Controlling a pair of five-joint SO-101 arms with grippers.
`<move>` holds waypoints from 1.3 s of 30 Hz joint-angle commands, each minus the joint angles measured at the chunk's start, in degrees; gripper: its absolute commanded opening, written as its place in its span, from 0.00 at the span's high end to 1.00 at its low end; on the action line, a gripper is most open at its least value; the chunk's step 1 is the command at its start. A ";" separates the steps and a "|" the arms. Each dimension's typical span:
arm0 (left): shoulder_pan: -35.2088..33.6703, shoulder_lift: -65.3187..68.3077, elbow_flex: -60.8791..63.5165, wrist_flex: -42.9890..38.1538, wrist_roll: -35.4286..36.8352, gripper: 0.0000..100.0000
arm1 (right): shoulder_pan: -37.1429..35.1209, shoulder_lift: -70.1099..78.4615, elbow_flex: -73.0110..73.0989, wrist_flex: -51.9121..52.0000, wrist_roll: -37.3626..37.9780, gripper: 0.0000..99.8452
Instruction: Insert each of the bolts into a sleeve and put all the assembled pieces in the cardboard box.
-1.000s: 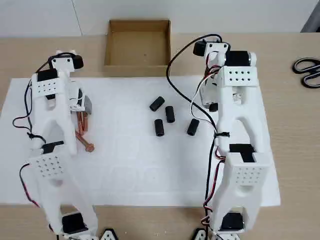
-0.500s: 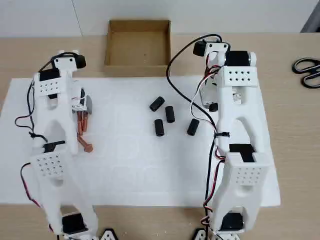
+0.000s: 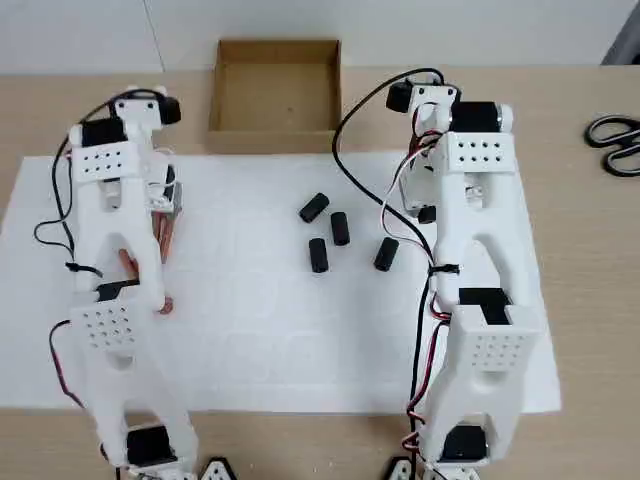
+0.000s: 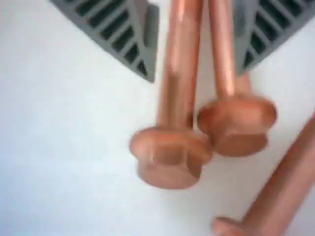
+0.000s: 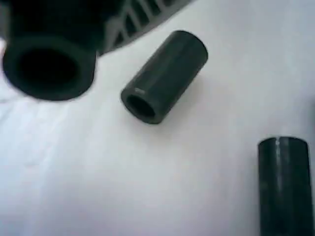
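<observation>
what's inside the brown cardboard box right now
The brown cardboard box shows only its bare floor, nothing lying on it. Its near wall may cover a thin strip of floor.

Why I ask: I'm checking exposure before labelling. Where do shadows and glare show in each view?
High view: even, soft light; only faint shadows fall on the white mat, no glare. Left wrist view: a pale sheen runs along the copper bolts, soft shadow under their heads. Right wrist view: the sleeve lying on the mat casts a soft shadow, with a dull light streak along its side.
</observation>
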 commanded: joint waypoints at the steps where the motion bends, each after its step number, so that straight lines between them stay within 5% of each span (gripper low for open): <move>1: 0.62 -0.70 -3.56 1.58 0.18 0.91 | 0.31 -4.09 -2.73 0.57 -0.53 1.00; 39: -2.64 6.95 -3.03 -1.41 1.41 0.91 | 0.31 -4.00 -2.55 0.40 -0.53 1.00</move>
